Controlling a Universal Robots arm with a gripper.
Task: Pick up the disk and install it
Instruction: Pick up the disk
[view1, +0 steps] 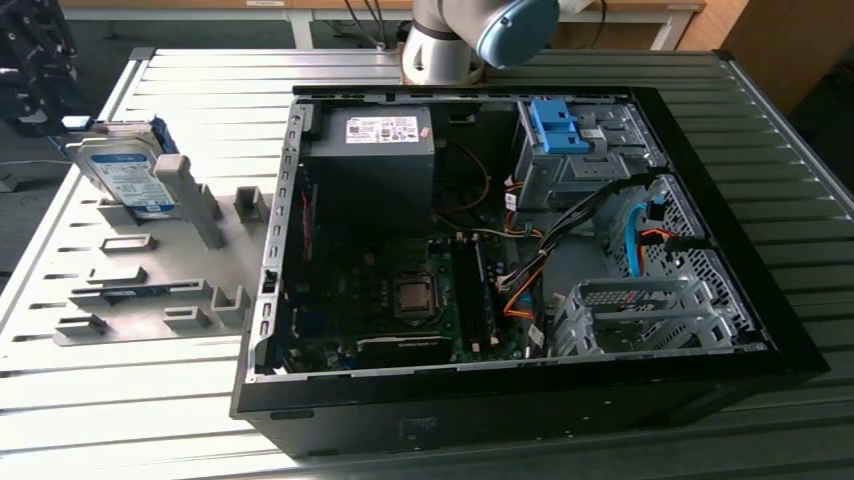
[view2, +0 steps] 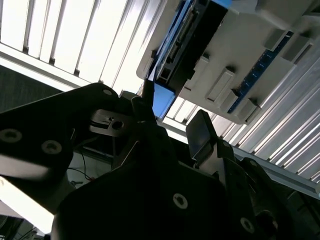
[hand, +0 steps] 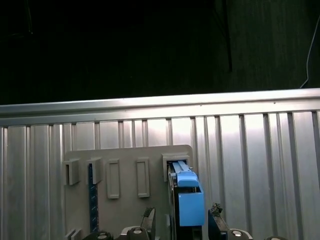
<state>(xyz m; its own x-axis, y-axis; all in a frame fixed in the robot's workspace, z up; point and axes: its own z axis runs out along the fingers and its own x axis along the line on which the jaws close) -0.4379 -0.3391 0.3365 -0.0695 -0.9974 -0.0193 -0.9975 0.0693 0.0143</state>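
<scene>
The disk (view1: 123, 172) stands unpicked in its rack (view1: 134, 290), ten o'clock of the case (view1: 534, 420). The gripper (hand: 182, 210), fingers spread, holds nothing.

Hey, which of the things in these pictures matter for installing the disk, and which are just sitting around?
For the job:
disk, standing in the grey rack
pincer, open
computer case, side open

Just about:
blue bracket
dark grey box with sticker
slatted table
</scene>
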